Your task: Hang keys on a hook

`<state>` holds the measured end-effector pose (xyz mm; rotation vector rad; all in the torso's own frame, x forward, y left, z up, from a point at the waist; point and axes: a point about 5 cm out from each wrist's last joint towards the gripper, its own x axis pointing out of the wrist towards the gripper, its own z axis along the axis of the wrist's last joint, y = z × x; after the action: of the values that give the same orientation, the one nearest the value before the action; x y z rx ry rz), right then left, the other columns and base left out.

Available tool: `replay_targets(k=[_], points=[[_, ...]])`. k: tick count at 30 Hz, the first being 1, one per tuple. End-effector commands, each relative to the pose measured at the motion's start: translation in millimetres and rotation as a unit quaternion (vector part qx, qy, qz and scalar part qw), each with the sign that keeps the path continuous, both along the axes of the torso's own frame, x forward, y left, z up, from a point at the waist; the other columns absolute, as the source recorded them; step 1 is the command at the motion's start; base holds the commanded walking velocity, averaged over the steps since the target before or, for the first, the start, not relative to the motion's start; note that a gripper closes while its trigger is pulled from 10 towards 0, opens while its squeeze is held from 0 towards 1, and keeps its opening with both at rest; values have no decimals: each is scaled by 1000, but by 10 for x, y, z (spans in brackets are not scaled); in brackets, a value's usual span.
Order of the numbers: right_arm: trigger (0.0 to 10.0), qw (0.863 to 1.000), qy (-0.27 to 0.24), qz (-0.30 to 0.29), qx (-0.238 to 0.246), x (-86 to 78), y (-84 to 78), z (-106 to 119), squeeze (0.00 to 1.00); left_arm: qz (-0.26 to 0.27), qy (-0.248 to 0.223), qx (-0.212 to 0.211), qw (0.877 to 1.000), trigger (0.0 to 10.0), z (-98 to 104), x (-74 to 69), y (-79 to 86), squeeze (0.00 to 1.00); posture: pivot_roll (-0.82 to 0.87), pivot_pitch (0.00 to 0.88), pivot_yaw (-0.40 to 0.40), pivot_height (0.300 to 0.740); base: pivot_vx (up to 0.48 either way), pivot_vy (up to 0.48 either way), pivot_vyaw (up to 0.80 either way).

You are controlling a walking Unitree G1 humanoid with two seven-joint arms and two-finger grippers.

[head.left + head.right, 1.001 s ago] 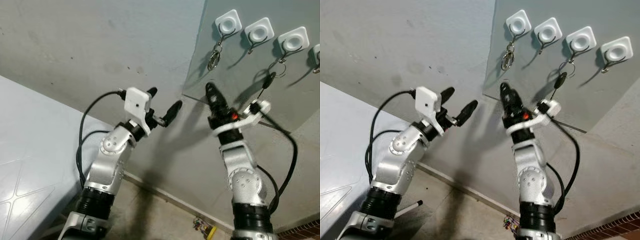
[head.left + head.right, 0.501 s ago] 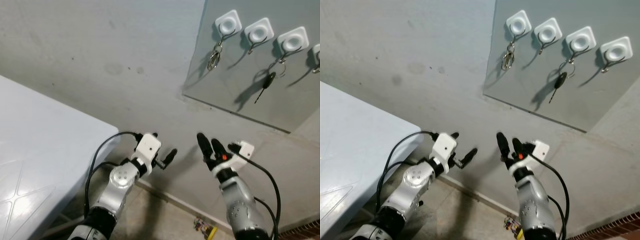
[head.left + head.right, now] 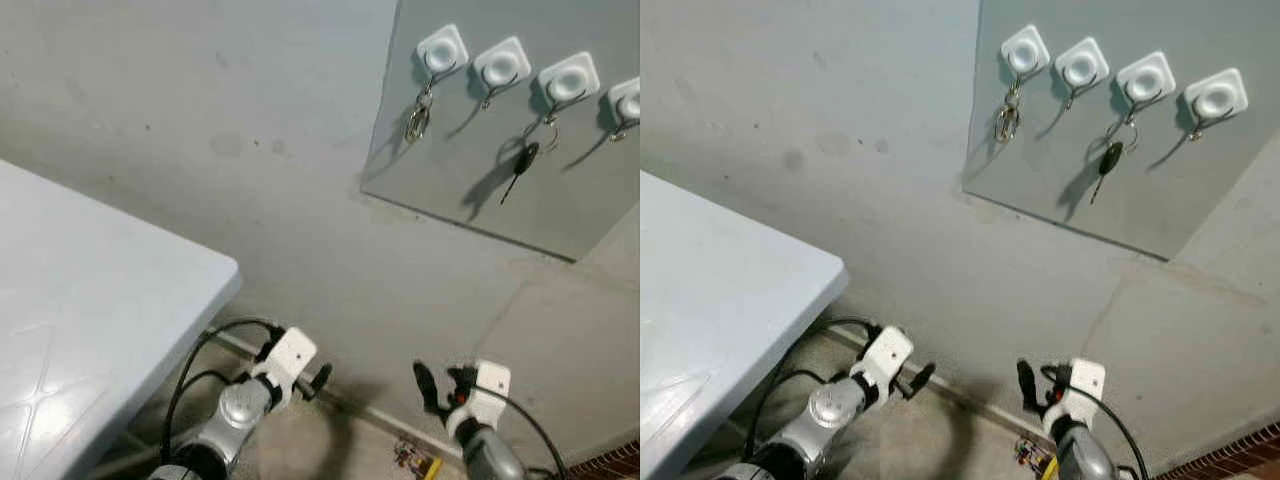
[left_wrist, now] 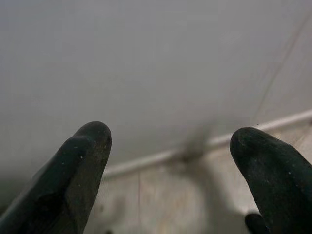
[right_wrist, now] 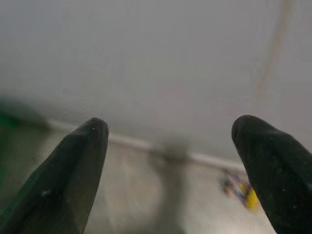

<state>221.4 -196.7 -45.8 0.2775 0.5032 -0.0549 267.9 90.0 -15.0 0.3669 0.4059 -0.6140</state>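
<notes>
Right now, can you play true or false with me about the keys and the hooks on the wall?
1. A black key hangs on the third hook from the left. True.
2. The right gripper is holding the black key. False: it is low near the floor, open and empty.
3. There are four white hooks. True.
4. The first hook is bare. False: a metal key ring hangs from it.
5. The left gripper is open. True.
</notes>
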Motion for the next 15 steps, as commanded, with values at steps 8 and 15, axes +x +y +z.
replay_targets(k=[8, 15], points=[[10000, 994, 92, 13, -48, -351, -14, -255, 1000, 30, 107, -19, 994, 10000, -256, -239, 88, 0, -75, 19, 11, 736, 0, 0, 0], [10000, 987, 146, 20, -57, -589, 47, -397, 922, 72, 160, -7, 984, 10000, -419, -415, 249, 0, -94, 10, 31, 736, 0, 0, 0]])
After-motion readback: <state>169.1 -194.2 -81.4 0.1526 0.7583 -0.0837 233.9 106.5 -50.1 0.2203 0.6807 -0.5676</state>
